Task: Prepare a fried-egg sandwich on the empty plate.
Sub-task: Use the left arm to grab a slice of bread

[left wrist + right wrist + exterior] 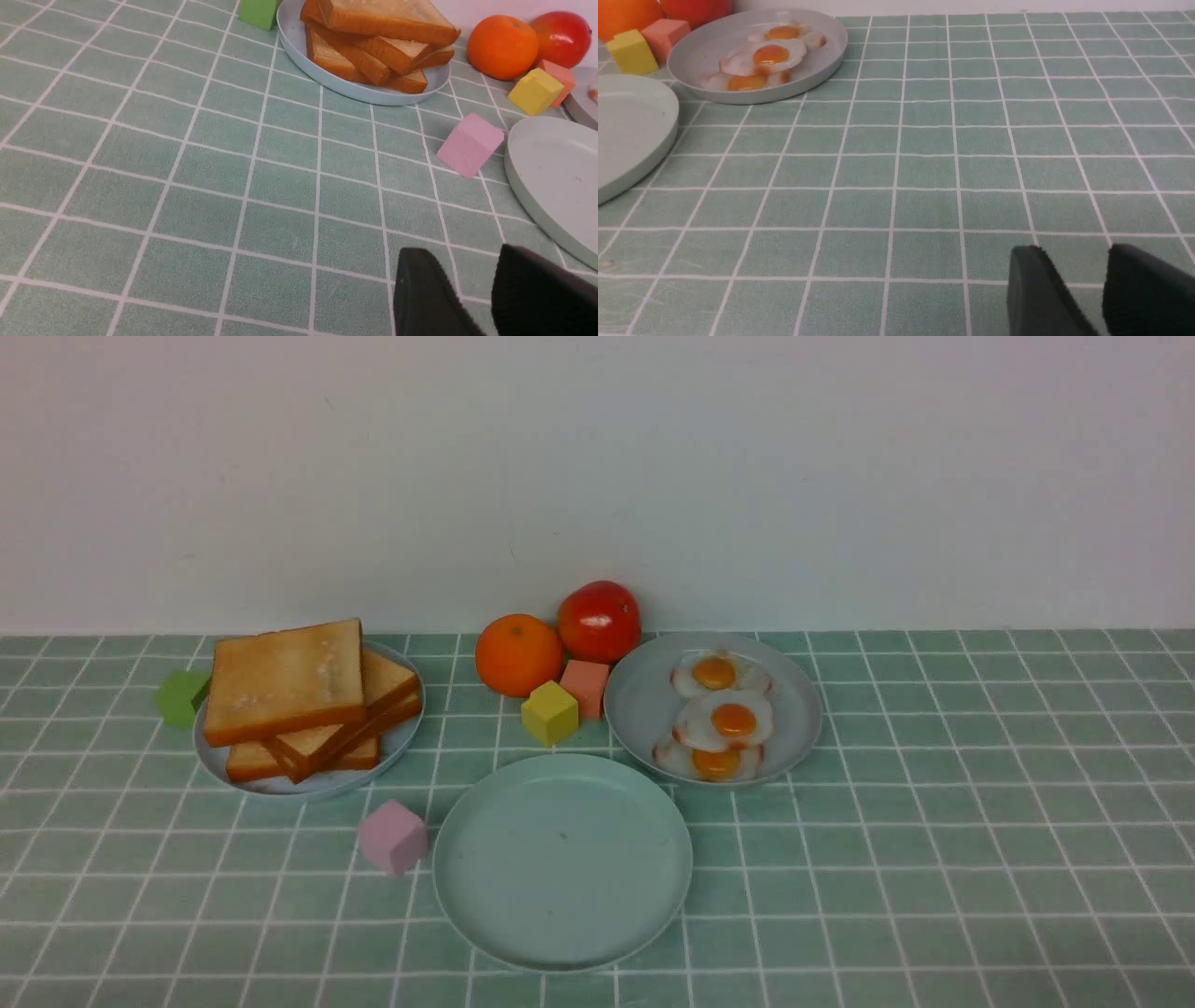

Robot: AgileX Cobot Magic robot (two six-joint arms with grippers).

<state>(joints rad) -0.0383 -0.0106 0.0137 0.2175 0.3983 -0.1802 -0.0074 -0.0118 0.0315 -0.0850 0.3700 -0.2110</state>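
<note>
The empty pale mint-green plate (560, 887) lies at the front middle of the tablecloth; it also shows in the left wrist view (551, 177) and the right wrist view (626, 126). No fried-egg sandwich is in view. Several toast slices (285, 677) are piled on a grey-blue plate (317, 789) at the left. Three fried eggs (724, 719) lie on another grey-blue plate (644, 705) at the right. My left gripper (462, 252) hovers open and empty over bare cloth, short of the toast. My right gripper (1073, 249) is open and empty too, over cloth well right of the eggs. Neither arm shows in the front view.
Behind the mint plate sit an orange (518, 653), a red fruit (599, 621), a yellow cube (549, 712) and a salmon cube (586, 688). A pink cube (393, 837) lies just left of the mint plate. A green cube (182, 697) touches the toast plate's left side. A white wall closes the back.
</note>
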